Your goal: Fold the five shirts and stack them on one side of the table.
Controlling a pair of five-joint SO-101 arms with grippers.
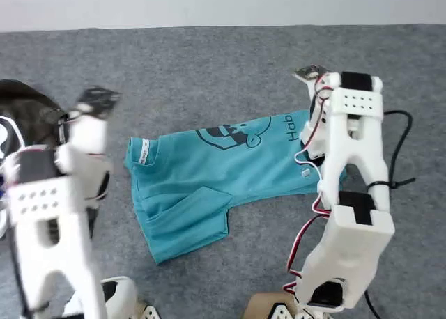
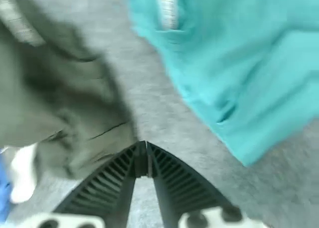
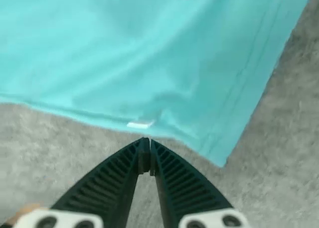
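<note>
A teal shirt [image 1: 209,180] with a dark print lies across the middle of the grey table, one sleeve sticking out toward the front. Its collar label [image 1: 144,152] faces the left arm. A dark crumpled shirt [image 1: 21,113] sits at the table's left edge. My left gripper [image 2: 142,151] is shut and empty above bare table, with the dark shirt [image 2: 45,93] on one side and the teal collar [image 2: 224,63] on the other. My right gripper [image 3: 144,146] is shut with nothing in it, hanging just off the teal shirt's hem [image 3: 149,63] by a small white tag [image 3: 139,124].
The grey felt table [image 1: 230,61] is bare behind the teal shirt and at the front middle. A pale wall runs along the table's back edge. Both arms' white bases [image 1: 341,263] stand at the front edge, with a black cable [image 1: 403,145] looping at the right.
</note>
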